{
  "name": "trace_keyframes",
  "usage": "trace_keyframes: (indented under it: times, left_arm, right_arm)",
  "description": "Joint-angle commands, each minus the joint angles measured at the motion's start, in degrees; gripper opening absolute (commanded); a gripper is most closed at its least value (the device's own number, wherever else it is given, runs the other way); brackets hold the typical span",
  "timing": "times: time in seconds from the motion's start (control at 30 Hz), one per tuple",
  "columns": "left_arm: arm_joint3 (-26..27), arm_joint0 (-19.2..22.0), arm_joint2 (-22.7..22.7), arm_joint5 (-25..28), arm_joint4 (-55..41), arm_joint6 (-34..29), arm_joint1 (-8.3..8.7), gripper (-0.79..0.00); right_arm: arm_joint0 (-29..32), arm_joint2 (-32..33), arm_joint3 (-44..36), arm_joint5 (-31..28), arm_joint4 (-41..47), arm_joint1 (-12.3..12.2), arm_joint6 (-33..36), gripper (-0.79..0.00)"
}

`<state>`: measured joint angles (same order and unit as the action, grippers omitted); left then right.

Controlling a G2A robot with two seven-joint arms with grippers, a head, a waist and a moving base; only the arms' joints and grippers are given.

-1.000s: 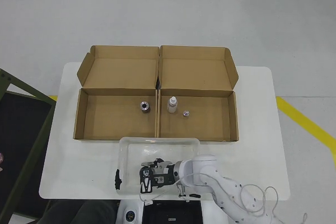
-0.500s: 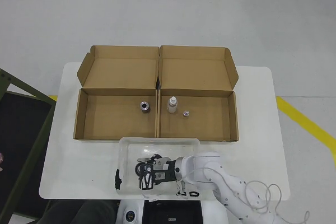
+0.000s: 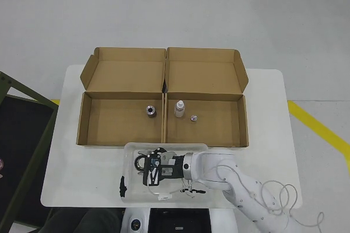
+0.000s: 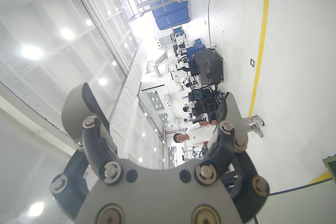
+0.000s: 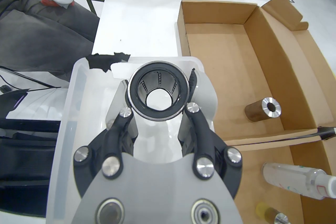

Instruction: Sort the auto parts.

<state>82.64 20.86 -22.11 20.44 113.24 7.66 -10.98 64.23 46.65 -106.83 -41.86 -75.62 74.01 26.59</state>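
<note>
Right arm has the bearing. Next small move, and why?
Probably lift it and carry it toward the cardboard box with the metal cylinder. The right gripper is shut on the bearing over the clear bin, and that cylinder looks like the closest match; the other box holds a bottle.

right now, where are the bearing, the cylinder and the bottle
bearing (image 5: 157, 79): right wrist view, on its inner wall
cylinder (image 5: 253, 111): right wrist view, on its brown side
bottle (image 5: 291, 179): right wrist view, on its white body
</note>
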Motion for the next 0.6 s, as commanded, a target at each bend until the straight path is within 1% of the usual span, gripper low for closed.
trace_keyframes:
  times: [0.0, 0.57]
  left_arm:
    - [0.0, 0.0, 0.0, 0.0, 0.0, 0.0, 0.0, 0.0]
    - [0.0, 0.0, 0.0, 0.0, 0.0, 0.0, 0.0, 0.0]
  right_arm:
    - [-0.8, -0.1, 0.2, 0.7, 1.0, 0.2, -0.4, -0.785]
    - [-6.0, 0.3, 2.4, 3.0, 5.5, 1.0, -2.0, -0.785]
